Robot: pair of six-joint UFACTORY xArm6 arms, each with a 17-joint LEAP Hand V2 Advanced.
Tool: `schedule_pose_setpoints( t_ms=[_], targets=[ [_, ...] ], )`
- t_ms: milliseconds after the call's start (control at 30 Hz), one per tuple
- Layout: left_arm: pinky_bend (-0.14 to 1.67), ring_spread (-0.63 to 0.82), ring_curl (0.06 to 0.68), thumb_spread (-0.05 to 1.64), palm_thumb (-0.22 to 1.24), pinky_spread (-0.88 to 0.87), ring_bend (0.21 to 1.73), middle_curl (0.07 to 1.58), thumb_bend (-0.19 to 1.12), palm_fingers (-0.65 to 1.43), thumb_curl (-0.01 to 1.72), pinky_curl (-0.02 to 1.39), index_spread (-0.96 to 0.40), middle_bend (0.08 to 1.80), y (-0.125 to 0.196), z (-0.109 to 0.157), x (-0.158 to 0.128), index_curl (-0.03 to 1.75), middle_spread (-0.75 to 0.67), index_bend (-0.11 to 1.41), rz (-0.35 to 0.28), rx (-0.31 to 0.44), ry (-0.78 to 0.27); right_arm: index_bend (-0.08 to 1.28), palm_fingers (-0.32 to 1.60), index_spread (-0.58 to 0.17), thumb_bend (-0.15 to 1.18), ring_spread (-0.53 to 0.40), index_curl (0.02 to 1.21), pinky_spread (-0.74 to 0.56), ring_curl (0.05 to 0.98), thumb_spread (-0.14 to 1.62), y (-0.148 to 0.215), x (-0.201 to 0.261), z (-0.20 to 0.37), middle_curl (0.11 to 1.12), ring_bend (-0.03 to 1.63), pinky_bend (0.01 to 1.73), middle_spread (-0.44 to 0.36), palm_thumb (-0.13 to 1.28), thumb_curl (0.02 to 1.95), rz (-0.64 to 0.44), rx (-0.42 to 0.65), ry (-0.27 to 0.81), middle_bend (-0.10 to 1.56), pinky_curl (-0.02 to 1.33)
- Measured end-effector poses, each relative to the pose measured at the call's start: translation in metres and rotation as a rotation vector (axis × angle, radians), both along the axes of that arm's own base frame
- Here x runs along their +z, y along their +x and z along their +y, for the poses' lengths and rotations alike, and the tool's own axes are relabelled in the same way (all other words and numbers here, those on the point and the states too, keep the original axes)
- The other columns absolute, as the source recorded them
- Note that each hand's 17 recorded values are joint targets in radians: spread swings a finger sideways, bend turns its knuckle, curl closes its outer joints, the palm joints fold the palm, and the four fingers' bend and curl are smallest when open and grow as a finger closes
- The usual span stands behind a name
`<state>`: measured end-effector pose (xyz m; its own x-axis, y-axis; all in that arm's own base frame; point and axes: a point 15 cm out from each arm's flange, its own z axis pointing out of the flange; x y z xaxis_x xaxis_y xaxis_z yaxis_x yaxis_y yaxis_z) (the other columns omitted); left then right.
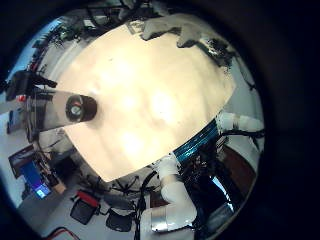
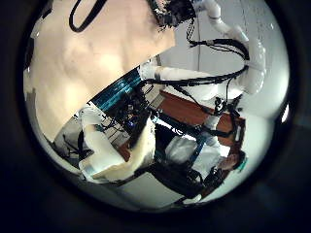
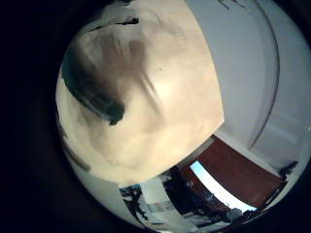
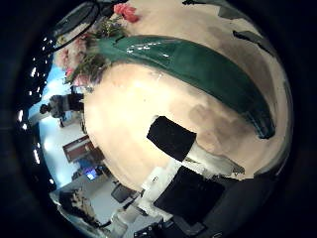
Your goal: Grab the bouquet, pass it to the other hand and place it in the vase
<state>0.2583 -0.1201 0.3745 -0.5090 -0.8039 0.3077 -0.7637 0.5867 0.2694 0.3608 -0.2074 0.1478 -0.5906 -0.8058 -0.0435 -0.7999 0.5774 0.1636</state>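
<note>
Right hand (image 4: pixel 188 169) hovers close over the bouquet (image 4: pixel 188 69); we see its green wrapped stem lying lengthwise beneath the palm on the table (image 4: pixel 139 104), fingers open, holding nothing.

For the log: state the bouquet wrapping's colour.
Dark green wrapping with pink flowers; clearest in the right thumb side palm view.

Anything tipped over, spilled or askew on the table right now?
Nothing stands out. The dark cylindrical vase stands upright on the pale table, and the bouquet in its green wrap lies flat on the table, flowers intact. No spill visible.
</note>
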Motion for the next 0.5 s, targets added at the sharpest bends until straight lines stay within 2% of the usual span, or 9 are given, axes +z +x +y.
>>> schedule_pose_setpoints(
  t_ms=[200,500],
  targets=[
    [0.37,0.52,0.202,1.17,0.29,0.61,0.49,0.32,-0.02,0.1,0.29,0.17,0.0,0.19,0.003,-0.004,0.0,0.36,0.31,0.18,0.004,-0.008,0.0,0.2,0.57,-0.175,-0.02,-0.13,0.42,-0.01,0.369,1.11,-0.022,-0.023,0.014,0.46,1.0,0.75,0.026,0.35,0.34,0.053,0.006,0.026,0.56,0.19],
    [0.37,0.52,0.2,1.17,0.29,0.61,0.49,0.32,-0.02,0.11,0.29,0.17,0.0,0.19,0.004,-0.007,0.0,0.36,0.31,0.18,0.007,-0.013,0.0,0.21,0.6,-0.189,-0.01,-0.151,0.45,-0.02,0.374,1.09,-0.019,-0.026,0.021,0.48,1.03,0.76,-0.004,0.41,0.36,0.06,0.029,0.025,0.6,0.13]
  ],
)
